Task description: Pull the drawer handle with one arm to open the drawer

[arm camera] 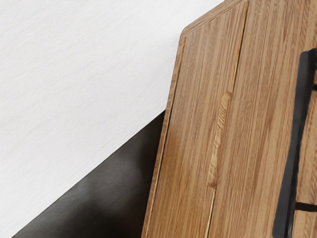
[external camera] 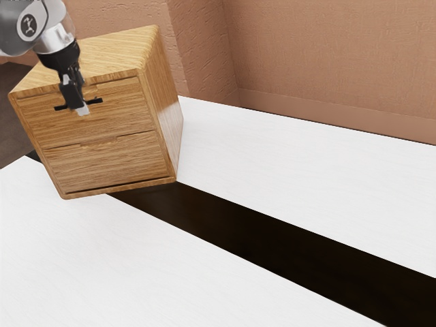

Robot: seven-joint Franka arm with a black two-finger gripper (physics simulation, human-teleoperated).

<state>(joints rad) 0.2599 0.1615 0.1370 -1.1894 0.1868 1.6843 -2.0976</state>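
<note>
High side view, close wrist view, both facing cabinet (external camera: 102,136)

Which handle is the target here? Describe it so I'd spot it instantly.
Find the wooden cabinet at the exterior view's upper left. On its upper drawer sits a thin black bar handle; the lower drawer has only a wood-coloured grip.

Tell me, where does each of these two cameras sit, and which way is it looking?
Exterior view: beside the arm, raised, looking down across the white table at the oak-wood two-drawer cabinet; the silver-grey arm and black pincer show, at the black bar handle.
Wrist view: on the hand, facing the cabinet's front closely, along the lower drawer.
Shared: cabinet, handle, table, black gap between the tabletops.
</note>
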